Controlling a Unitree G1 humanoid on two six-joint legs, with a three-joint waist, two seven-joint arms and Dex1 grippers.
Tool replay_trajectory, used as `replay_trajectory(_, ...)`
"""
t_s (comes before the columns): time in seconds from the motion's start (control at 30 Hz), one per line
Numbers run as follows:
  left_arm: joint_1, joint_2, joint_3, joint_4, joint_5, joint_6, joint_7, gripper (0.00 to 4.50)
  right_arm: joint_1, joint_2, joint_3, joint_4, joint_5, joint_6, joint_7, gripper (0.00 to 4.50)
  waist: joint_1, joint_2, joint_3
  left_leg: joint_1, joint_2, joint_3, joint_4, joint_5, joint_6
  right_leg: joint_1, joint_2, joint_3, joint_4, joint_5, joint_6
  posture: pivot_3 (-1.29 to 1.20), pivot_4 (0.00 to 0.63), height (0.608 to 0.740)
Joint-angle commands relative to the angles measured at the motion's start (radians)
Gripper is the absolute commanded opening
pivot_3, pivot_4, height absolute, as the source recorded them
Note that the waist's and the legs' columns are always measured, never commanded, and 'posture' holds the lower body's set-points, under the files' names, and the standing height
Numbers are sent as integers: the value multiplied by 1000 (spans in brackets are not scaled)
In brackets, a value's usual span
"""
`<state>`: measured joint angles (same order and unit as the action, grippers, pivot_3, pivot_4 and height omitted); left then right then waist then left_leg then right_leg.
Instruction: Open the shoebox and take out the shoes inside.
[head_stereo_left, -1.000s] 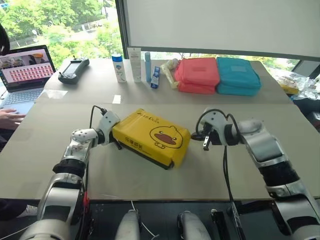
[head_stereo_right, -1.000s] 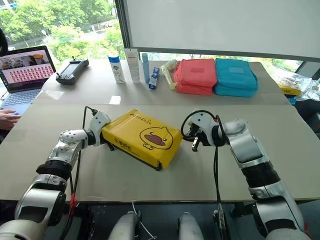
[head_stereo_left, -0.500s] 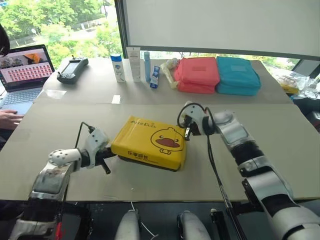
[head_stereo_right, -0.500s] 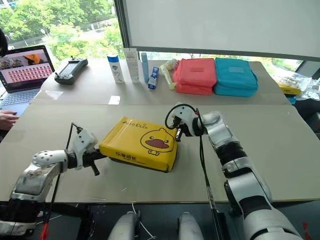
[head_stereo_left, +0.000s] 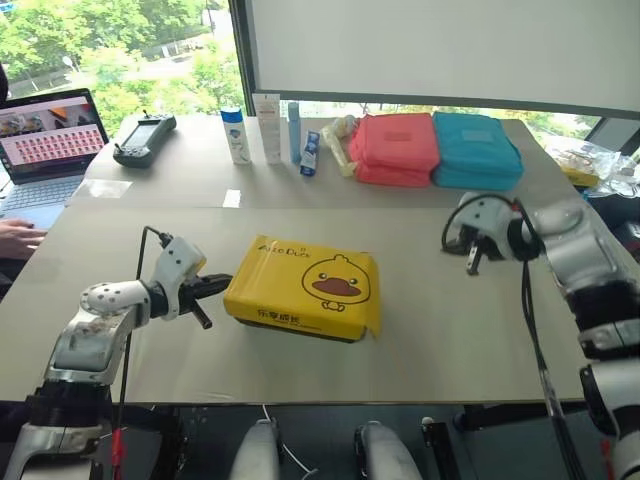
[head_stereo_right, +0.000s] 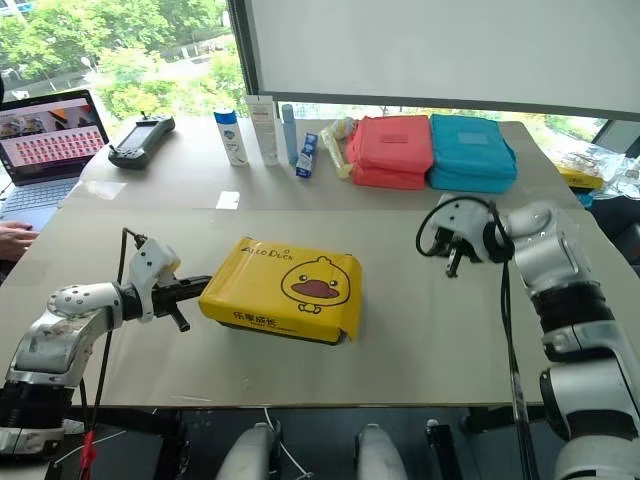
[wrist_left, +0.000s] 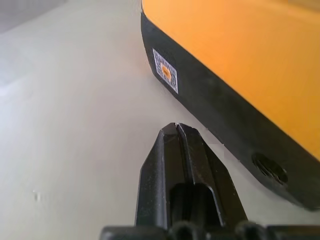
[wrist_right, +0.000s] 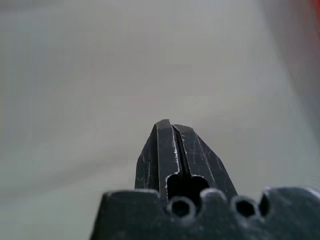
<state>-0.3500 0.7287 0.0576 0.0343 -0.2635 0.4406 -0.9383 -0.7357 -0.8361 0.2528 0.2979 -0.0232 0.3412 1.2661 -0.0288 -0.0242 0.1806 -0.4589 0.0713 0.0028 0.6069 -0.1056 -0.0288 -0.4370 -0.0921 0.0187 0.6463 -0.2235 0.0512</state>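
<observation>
Shoebox (head_stereo_left: 305, 293) first: it lies flat and closed on my table (head_stereo_left: 470, 340), toward the near edge and roughly midway between the left and right edges, its yellow lid with the cartoon duck face up and the dark base showing as a thin band underneath. The lid sits fully on, so nothing inside can be seen.

My left gripper (head_stereo_left: 212, 286) is just beside the box's left end, its two black fingers pressed together with nothing between them. From my left wrist camera the closed fingertips (wrist_left: 176, 131) point at the dark base wall close to a small white label (wrist_left: 165, 70) with an orange dot, with a sliver of table visible between tip and box; I cannot tell whether they touch.

My right gripper (head_stereo_left: 472, 262) hangs above the table well apart from the box, out toward the right edge, fingers likewise shut and empty, pointing down.

Along the far edge stand a coral-pink zip pouch (head_stereo_left: 393, 148) and a teal zip pouch (head_stereo_left: 475, 150) side by side and touching, with several tubes and bottles (head_stereo_left: 270, 130) left of them. A handheld controller (head_stereo_left: 145, 138) lies farther left, and a laptop (head_stereo_left: 45, 150) sits at the far left corner with a person's hand (head_stereo_left: 18, 238) beside it.
</observation>
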Motion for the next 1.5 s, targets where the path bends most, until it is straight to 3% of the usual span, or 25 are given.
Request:
replay_trajectory(0.03, -41, -11, -25, 20, 12, -39, -13, 3, 6, 63, -46, -175, 91, 115, -16, 39, -11, 0, 0, 0, 0, 0, 0, 0, 0, 0, 0, 0, 1, 0, 0, 0, 150, 715)
replay_trajectory(0.2, -32, -19, -50, -17, 1, -23, -27, 3, -63, 218, -56, -78, 100, 94, -140, 39, -12, 0, 0, 0, 0, 0, 3, -1, -3, 1, 0, 0, 1, 0, -5, 0, 150, 715)
replay_trajectory(0.47, 24, -3, 2, -167, -68, 89, -9, 3, -212, 346, -45, 236, 70, -81, -195, 39, 3, 0, 0, -1, 0, 0, 2, 1, -1, 0, 0, 0, 0, 3, 0, 0, 150, 715)
replay_trajectory(0.6, 62, 20, 45, -194, -72, 104, 10, 3, -236, 347, -32, 304, 45, -129, -182, 39, 8, 0, 0, -1, 0, 0, 0, 1, 0, 0, 0, 0, 0, 2, 0, 0, 150, 715)
replay_trajectory(0.77, 114, 83, 134, -183, -70, 100, 27, 3, -210, 245, -22, 304, -23, -173, -173, 39, 10, 0, 1, -1, 0, 0, 0, 1, 0, -1, 0, 0, 0, 2, 0, 0, 150, 715)
replay_trajectory(0.87, 155, 129, 207, -203, -86, 113, 23, 682, -187, 160, -58, 283, -12, -166, -159, 0, 15, 0, 1, -1, 0, 0, 0, -1, -3, -1, -1, 0, 0, -2, -6, 0, 150, 715)
replay_trajectory(0.93, 190, 165, 273, -252, -128, 150, 0, 1402, -164, 107, -102, 242, 34, -126, -130, 0, 15, 0, 1, -1, 0, 0, 1, -2, -5, -1, -1, 0, 0, -2, -6, 0, 150, 715)
replay_trajectory(0.97, 209, 181, 311, -294, -164, 189, -12, 1862, -147, 84, -137, 204, 78, -80, -102, 591, 15, 0, 1, -1, 0, 1, 1, -4, -7, -1, -1, 0, 0, -2, -6, 0, 150, 715)
replay_trajectory(1.07, 261, 214, 382, -398, -264, 268, -51, 2928, -87, 40, -201, 95, 166, 35, -52, 1542, 14, -1, 1, -1, 0, 1, 0, -4, -8, -1, -1, 0, -1, -2, -6, 0, 150, 715)
replay_trajectory(1.23, 287, 276, 571, -573, -591, 500, -109, 4488, 121, -87, -269, -162, 321, 265, 73, 3190, 17, -3, 3, 0, 1, 0, 1, -4, -8, 0, -1, -1, -1, -2, -6, 0, 150, 715)
replay_trajectory(1.37, 321, 337, 665, -623, -723, 597, -123, 4500, 195, -123, -257, -256, 363, 332, 83, 4420, 9, -2, 3, 0, 0, 1, 2, -4, -8, 0, -2, 0, -1, -2, -6, 0, 150, 715)
replay_trajectory(1.5, 360, 414, 755, -663, -769, 648, -150, 4500, 214, -74, -173, -223, 296, 257, 38, 4420, -2, -4, 4, 5, 0, 1, 2, -5, -9, 1, -2, 0, -1, -2, -7, 0, 150, 715)
